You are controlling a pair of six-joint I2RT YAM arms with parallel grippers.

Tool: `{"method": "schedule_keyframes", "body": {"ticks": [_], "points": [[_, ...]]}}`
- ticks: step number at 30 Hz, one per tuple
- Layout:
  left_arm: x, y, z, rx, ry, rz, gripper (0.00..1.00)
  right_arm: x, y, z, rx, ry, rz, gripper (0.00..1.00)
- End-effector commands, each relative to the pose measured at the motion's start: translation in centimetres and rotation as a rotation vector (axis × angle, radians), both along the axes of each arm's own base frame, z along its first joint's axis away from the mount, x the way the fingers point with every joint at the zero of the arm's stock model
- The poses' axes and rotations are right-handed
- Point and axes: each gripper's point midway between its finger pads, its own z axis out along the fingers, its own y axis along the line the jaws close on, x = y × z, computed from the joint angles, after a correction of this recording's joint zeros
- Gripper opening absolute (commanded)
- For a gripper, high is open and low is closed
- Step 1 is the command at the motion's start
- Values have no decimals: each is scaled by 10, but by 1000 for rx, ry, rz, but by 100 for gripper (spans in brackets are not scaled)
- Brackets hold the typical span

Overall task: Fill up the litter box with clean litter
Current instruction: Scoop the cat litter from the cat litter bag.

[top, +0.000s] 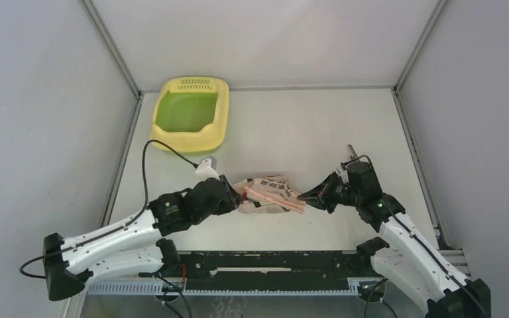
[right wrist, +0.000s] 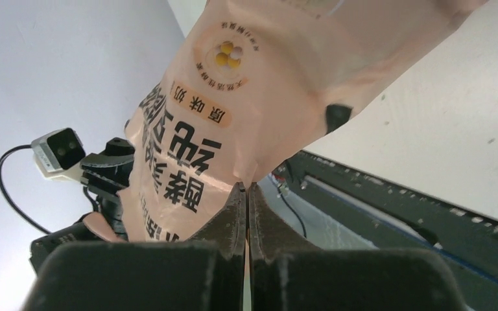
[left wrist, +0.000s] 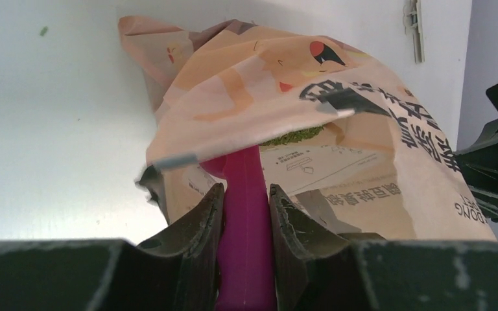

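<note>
Litter box (top: 223,109): pale yellow rounded-rectangular tray, green inner floor fully in view, slotted grille along its far end. Sits flat and upright at the far left corner of the table (top: 318,126). Clean litter (left wrist: 293,135): small patch of greenish granules, left wrist view only, inside the mouth of the peach bag (left wrist: 233,97), under its upper fold, just beside the magenta scoop (left wrist: 243,175); full extent hidden by the bag

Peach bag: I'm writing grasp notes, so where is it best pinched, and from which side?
Pinch the peach bag by the rim of its open mouth, coming from the right, as the right gripper does. The film lies thin there, so jaws close flat on it, and the mouth faces the left gripper, shut on the magenta scoop.
</note>
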Motion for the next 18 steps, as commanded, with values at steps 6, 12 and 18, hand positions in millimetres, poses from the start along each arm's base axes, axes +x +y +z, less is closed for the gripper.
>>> {"method": "schedule_keyframes", "body": {"ticks": [6,12,18], "points": [[11,-30,-24,-8,50,-216,0,42,-36,-9,-132,-179,72,0],[18,-65,-39,-71,85,-357,0,63,-58,-11,-185,-223,70,0],[27,-101,-64,-77,125,-465,0,81,-77,6,-262,-281,38,0]]}}
